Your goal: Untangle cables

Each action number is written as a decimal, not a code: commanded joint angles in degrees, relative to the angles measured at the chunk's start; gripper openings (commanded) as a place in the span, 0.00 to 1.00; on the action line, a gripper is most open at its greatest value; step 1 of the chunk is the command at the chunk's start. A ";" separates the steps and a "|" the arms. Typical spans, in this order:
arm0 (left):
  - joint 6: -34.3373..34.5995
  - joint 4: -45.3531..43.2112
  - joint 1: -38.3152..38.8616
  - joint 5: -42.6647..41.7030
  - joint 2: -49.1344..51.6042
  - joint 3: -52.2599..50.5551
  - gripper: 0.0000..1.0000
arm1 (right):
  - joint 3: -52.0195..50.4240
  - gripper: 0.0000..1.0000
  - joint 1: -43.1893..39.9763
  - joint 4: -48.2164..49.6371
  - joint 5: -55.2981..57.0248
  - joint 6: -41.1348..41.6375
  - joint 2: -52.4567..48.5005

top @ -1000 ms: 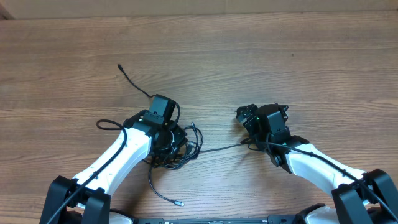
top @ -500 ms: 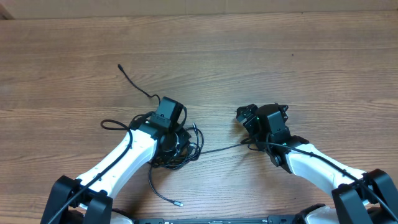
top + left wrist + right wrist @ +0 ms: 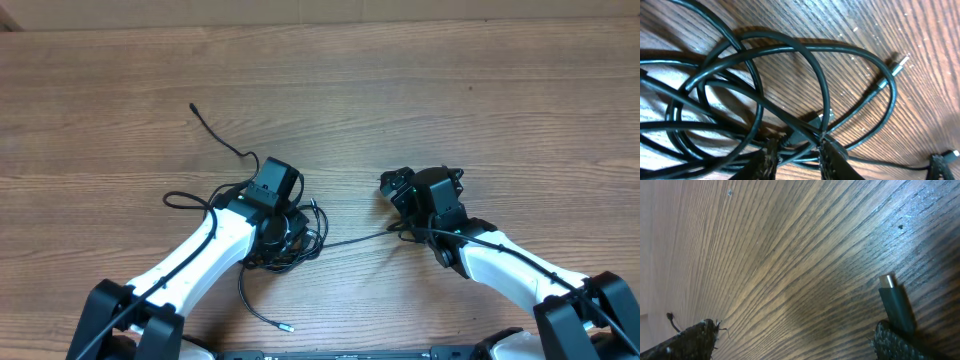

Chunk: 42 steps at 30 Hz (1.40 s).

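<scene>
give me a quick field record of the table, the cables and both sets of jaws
table: wooden
cables: black tangle under the left wrist
loose ends: one trails toward the far left; one silvery-tipped near the front edge
left jaws: narrow, straddling tangle strands; grip unclear
right jaws: wide open, empty; a silver-tipped plug lies beside one finger

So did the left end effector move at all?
Yes. The left end effector slid slightly right in the overhead view, away from the stray cable tip at upper left.
</scene>
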<state>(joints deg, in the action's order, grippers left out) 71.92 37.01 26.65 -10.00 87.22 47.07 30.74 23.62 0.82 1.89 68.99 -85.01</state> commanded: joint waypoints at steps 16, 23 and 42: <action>-0.87 -2.01 1.33 -3.13 11.43 -0.04 0.04 | -1.11 0.98 -0.50 -1.40 1.49 -0.09 -1.14; -7.76 -3.19 -0.48 -2.95 7.96 1.22 0.04 | -1.11 0.98 -0.50 -1.42 1.49 -0.09 -1.14; -7.28 2.47 -1.36 -3.72 -2.82 1.49 0.18 | -1.11 0.98 -0.50 -1.36 1.51 -0.09 -1.14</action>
<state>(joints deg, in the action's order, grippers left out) 64.12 38.81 25.36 -11.03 84.53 48.58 30.74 23.62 0.86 1.96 68.99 -85.01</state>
